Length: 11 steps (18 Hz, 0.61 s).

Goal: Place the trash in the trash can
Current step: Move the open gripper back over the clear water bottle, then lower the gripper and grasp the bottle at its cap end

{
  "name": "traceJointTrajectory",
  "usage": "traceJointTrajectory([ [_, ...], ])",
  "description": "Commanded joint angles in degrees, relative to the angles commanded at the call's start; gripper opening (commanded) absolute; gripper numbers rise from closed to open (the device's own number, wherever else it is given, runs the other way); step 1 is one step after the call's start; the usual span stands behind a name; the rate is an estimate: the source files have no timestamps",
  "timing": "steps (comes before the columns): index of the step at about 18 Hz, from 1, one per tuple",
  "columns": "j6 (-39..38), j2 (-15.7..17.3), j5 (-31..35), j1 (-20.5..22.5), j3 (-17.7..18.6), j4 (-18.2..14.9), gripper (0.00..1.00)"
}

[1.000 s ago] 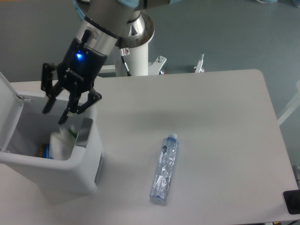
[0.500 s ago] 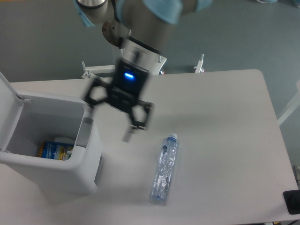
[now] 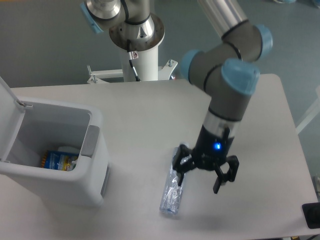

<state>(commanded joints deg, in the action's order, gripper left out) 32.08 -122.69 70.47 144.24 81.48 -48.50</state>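
grey floor and a white pedestal frame the pale table (image 3: pixel 150 110) where your arm works. a second ago your gripper (image 3: pixel 204 172) hung over the open trash can (image 3: pixel 95 150) at the table's left edge, with the white wrapper dropping in just below its fingers; half a second ago it was swinging across the middle of the table, empty. now it hovers well above the table, by the upper end of the crushed clear bottle (image 3: pixel 174 192).

the wrapper (image 3: pixel 66 150) shows only as a pale scrap inside the can, next to a blue packet (image 3: pixel 57 161), so you can count the first piece of trash as delivered. the bottle is the half still to do, and it has not shifted across the three pictures.

the bottle lies flat near the table's near edge, running roughly front to back, its upper end hidden behind the gripper. your jaws stand apart, holding nothing. the left finger (image 3: pixel 179 167) overlaps the bottle's upper end, while the right finger (image 3: pixel 220 181) hangs clear of it toward the table's right side. the bottle is therefore not centred between the jaws; by the look of it you need a small shift left and a descent before closing.
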Motion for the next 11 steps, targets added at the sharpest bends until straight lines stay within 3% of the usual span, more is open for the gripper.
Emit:
traceJointTrajectory([
  [5, 0.1, -4.2, 8.1, -4.3, -1.9, -4.0, 1.0],
  [11, 2.3, -5.6, 9.3, -6.0, -2.2, -8.7, 1.0],
])
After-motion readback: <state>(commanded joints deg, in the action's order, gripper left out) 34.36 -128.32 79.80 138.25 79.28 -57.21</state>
